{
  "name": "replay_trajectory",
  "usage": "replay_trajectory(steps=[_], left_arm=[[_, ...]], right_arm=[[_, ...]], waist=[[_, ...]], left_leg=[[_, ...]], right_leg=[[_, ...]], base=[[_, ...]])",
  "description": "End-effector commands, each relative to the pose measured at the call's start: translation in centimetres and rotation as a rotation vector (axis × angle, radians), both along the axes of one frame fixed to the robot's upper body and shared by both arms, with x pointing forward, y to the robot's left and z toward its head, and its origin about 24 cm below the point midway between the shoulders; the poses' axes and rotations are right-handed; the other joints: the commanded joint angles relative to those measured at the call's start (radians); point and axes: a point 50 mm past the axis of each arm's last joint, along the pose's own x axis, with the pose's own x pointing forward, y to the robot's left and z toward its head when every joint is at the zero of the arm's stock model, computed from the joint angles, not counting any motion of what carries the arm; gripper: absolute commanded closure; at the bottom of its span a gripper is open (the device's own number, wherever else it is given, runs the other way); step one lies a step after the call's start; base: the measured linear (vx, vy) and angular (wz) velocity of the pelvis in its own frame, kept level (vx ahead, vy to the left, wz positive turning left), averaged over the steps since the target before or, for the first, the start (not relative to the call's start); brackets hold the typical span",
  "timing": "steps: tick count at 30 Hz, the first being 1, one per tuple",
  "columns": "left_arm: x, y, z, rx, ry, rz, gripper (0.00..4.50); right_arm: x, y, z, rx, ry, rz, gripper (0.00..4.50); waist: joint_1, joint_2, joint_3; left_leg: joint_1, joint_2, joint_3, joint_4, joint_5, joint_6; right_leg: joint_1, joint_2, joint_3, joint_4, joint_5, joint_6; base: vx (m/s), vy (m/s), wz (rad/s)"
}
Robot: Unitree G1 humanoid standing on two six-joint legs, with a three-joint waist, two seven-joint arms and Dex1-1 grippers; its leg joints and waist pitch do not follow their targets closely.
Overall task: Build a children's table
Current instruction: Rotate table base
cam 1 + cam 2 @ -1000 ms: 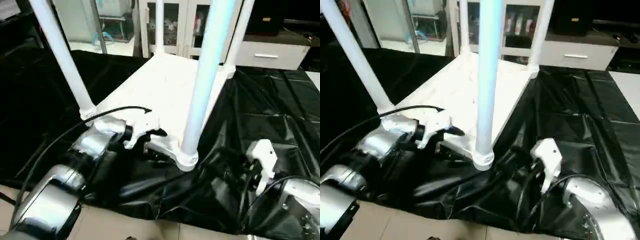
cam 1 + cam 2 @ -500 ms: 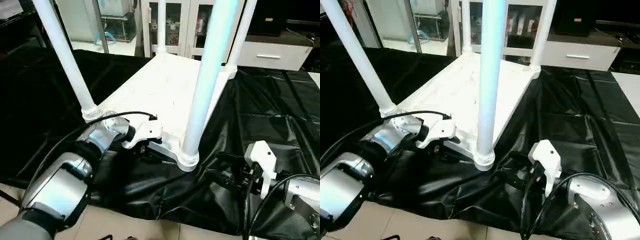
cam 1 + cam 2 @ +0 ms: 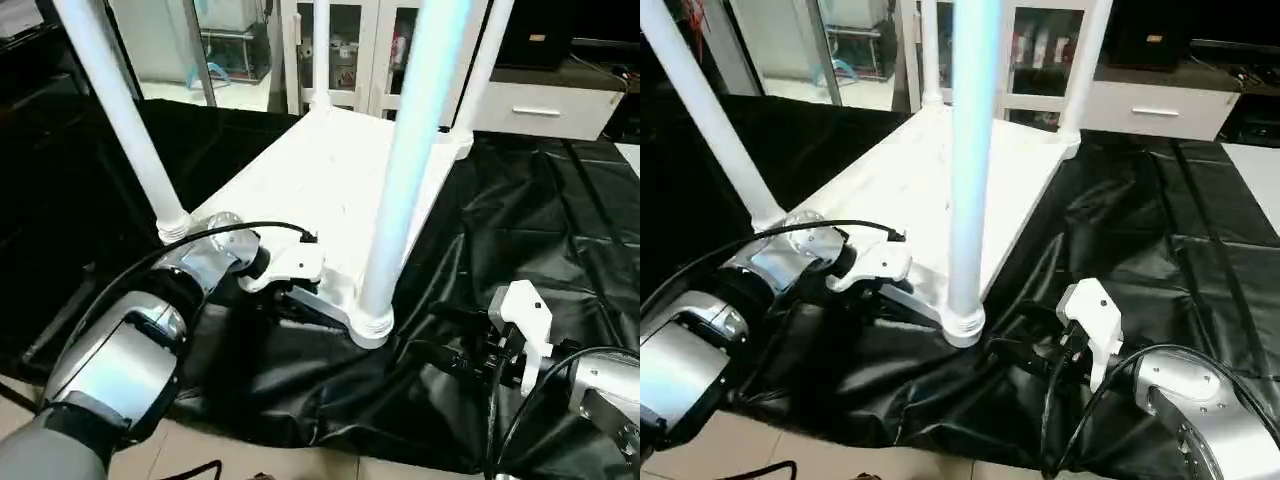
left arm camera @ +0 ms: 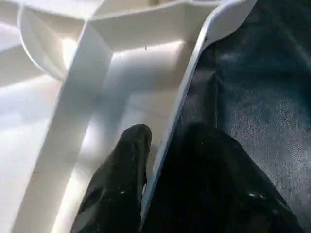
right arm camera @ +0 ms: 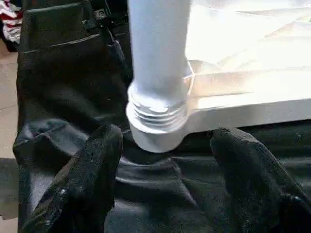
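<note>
Here the left hand (image 4: 146, 160) pinches the unlabelled tabletop (image 3: 320, 170) rim; right hand (image 5: 165, 160) spread.

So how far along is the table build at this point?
Nearly done, it seems. All four legs stand upright in the corner sockets of the upside-down tabletop. In hand: the left gripper pinches the tabletop's near rim, one finger inside and one outside, while the open right gripper faces the nearest leg's threaded base. What's left is probably flipping the table upright off the black cover.
</note>
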Motion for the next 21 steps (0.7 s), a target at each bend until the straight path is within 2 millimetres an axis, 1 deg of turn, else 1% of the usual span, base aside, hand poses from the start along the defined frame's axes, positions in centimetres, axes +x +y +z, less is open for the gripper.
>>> replay_trajectory(steps=[1,2,3,4,5,6,7,8,9,10,11,12,13,14,15,16,17,18,19,20,21], left_arm=[[-0.3,2.0,-1.1,0.106,0.057,0.062,2.88],[-0.2,2.1,-1.1,0.090,0.047,0.091,2.93],[-0.1,2.1,-1.1,0.075,0.036,0.120,2.98],[-0.1,2.1,-1.1,0.075,0.036,0.120,3.05],[0.1,2.1,-1.1,0.048,0.019,0.170,3.16],[0.5,2.1,-1.1,-0.013,-0.006,0.268,3.16],[0.7,2.2,-1.2,-0.060,-0.020,0.349,3.31],[0.8,2.3,-1.4,-0.100,-0.024,0.436,3.34],[0.8,2.4,-1.5,-0.121,-0.021,0.481,3.37],[0.7,2.5,-1.7,-0.127,-0.019,0.498,3.40],[0.5,2.6,-2.1,-0.146,-0.009,0.556,3.42],[0.2,2.6,-2.4,-0.155,-0.001,0.588,3.42],[0.0,2.5,-2.7,-0.163,0.004,0.615,3.42],[-0.4,2.2,-3.0,-0.176,0.009,0.644,3.42],[-0.6,2.1,-3.2,-0.182,0.011,0.659,3.43],[-0.7,2.0,-3.2,-0.184,0.012,0.664,3.44],[-1.1,1.5,-3.5,-0.208,0.019,0.679,3.49],[-1.1,1.5,-3.5,-0.208,0.019,0.679,3.49],[-1.5,1.0,-3.6,-0.227,0.028,0.691,3.57],[-2.0,0.2,-3.9,-0.248,0.039,0.665,3.57],[-2.0,0.2,-3.9,-0.248,0.039,0.665,3.63]], right_arm=[[0.3,0.0,0.1,-0.002,-0.020,-0.012,1.27],[0.4,0.0,0.1,-0.002,-0.025,-0.020,1.27],[0.4,0.0,0.1,-0.001,-0.030,-0.027,1.27],[0.4,0.0,0.1,-0.001,-0.030,-0.027,1.27],[0.5,0.0,0.0,0.000,-0.039,-0.040,1.27],[0.6,-0.1,0.0,0.000,-0.056,-0.065,1.27],[0.8,-0.1,0.0,0.002,-0.070,-0.083,1.27],[0.9,-0.1,0.1,0.000,-0.087,-0.097,1.27],[0.9,-0.1,0.1,-0.002,-0.095,-0.105,1.27],[1.0,-0.2,0.1,-0.002,-0.097,-0.107,1.27],[1.0,-0.2,0.1,-0.001,-0.100,-0.113,1.27],[1.0,-0.2,0.1,-0.003,-0.105,-0.118,1.27],[1.1,-0.3,0.1,-0.005,-0.110,-0.124,1.27],[1.2,-0.3,0.1,-0.004,-0.116,-0.131,1.27],[1.3,-0.4,0.1,-0.004,-0.118,-0.134,1.27],[1.3,-0.4,0.1,-0.004,-0.119,-0.135,1.27],[1.4,-0.4,0.1,-0.003,-0.121,-0.140,1.27],[1.4,-0.4,0.1,-0.003,-0.121,-0.140,1.27],[1.5,-0.4,0.1,-0.003,-0.123,-0.142,1.27],[1.6,-0.3,0.1,-0.003,-0.123,-0.138,1.27],[1.6,-0.3,0.1,-0.003,-0.123,-0.138,1.27]], waist=[[0.009,-0.009,-0.051],[0.007,-0.011,-0.050],[0.004,-0.008,-0.049],[0.005,-0.009,-0.049],[0.004,-0.007,-0.050],[0.004,-0.005,-0.049],[0.004,-0.005,-0.049],[0.005,-0.008,-0.048],[0.006,-0.009,-0.046],[0.007,-0.008,-0.045],[0.005,-0.008,-0.045],[-0.002,-0.006,-0.044],[-0.003,-0.005,-0.041],[-0.011,-0.010,-0.041],[-0.018,-0.008,-0.041],[-0.019,-0.007,-0.044],[-0.020,-0.007,-0.041],[-0.020,-0.013,-0.045],[-0.021,-0.015,-0.048],[-0.018,-0.013,-0.049],[-0.018,-0.020,-0.049]], left_leg=[[0.018,0.121,-0.054,-0.112,-0.257,0.037],[0.018,0.120,-0.054,-0.113,-0.261,0.035],[0.019,0.118,-0.053,-0.112,-0.273,0.030],[0.020,0.118,-0.053,-0.112,-0.277,0.028],[0.020,0.118,-0.053,-0.112,-0.276,0.028],[0.020,0.117,-0.053,-0.112,-0.270,0.024],[0.020,0.117,-0.053,-0.112,-0.270,0.024],[0.022,0.118,-0.051,-0.112,-0.278,0.024],[0.018,0.118,-0.052,-0.112,-0.279,0.027],[0.017,0.118,-0.053,-0.113,-0.280,0.028],[0.016,0.117,-0.053,-0.114,-0.282,0.030],[0.007,0.120,-0.058,-0.118,-0.278,0.035],[0.006,0.118,-0.060,-0.118,-0.294,0.035],[0.007,0.116,-0.059,-0.117,-0.316,0.028],[0.000,0.115,-0.063,-0.116,-0.301,0.031],[0.001,0.115,-0.062,-0.116,-0.294,0.034],[-0.001,0.113,-0.063,-0.116,-0.299,0.037],[0.003,0.114,-0.061,-0.113,-0.285,0.045],[0.009,0.112,-0.055,-0.111,-0.271,0.057],[0.006,0.113,-0.056,-0.110,-0.252,0.062],[0.004,0.115,-0.054,-0.111,-0.232,0.071]], right_leg=[[0.046,-0.088,0.035,-0.065,-0.095,-0.308],[0.045,-0.087,0.035,-0.067,-0.104,-0.308],[0.043,-0.086,0.036,-0.069,-0.116,-0.310],[0.044,-0.088,0.036,-0.070,-0.125,-0.311],[0.044,-0.087,0.037,-0.070,-0.129,-0.312],[0.041,-0.086,0.036,-0.070,-0.122,-0.318],[0.041,-0.086,0.036,-0.070,-0.122,-0.318],[0.041,-0.085,0.036,-0.072,-0.140,-0.322],[0.043,-0.087,0.037,-0.073,-0.167,-0.314],[0.042,-0.087,0.036,-0.075,-0.187,-0.306],[0.043,-0.086,0.037,-0.076,-0.204,-0.299],[0.048,-0.088,0.035,-0.075,-0.229,-0.287],[0.044,-0.087,0.033,-0.078,-0.263,-0.277],[0.041,-0.088,0.035,-0.084,-0.316,-0.264],[0.046,-0.091,0.035,-0.083,-0.318,-0.260],[0.046,-0.090,0.034,-0.083,-0.318,-0.257],[0.044,-0.088,0.033,-0.085,-0.333,-0.250],[0.041,-0.088,0.034,-0.085,-0.327,-0.251],[0.035,-0.080,0.035,-0.088,-0.301,-0.253],[0.038,-0.081,0.035,-0.084,-0.273,-0.257],[0.040,-0.082,0.035,-0.083,-0.245,-0.263]], base=[[0.000,0.000,0.00],[0.000,0.000,0.00],[0.000,0.000,0.00],[0.000,0.000,0.00],[0.000,0.000,0.00],[0.000,0.000,0.00],[0.000,0.000,0.00],[0.000,0.000,0.00],[0.000,0.000,0.00],[0.000,0.000,0.00],[0.000,0.000,0.00],[0.000,0.000,0.00],[0.000,0.000,0.00],[0.000,0.000,0.00],[0.000,0.000,0.00],[0.000,0.000,0.00],[0.000,0.000,0.00],[0.000,0.000,0.00],[0.000,0.000,0.00],[0.000,0.000,0.00],[0.000,0.000,0.00]])
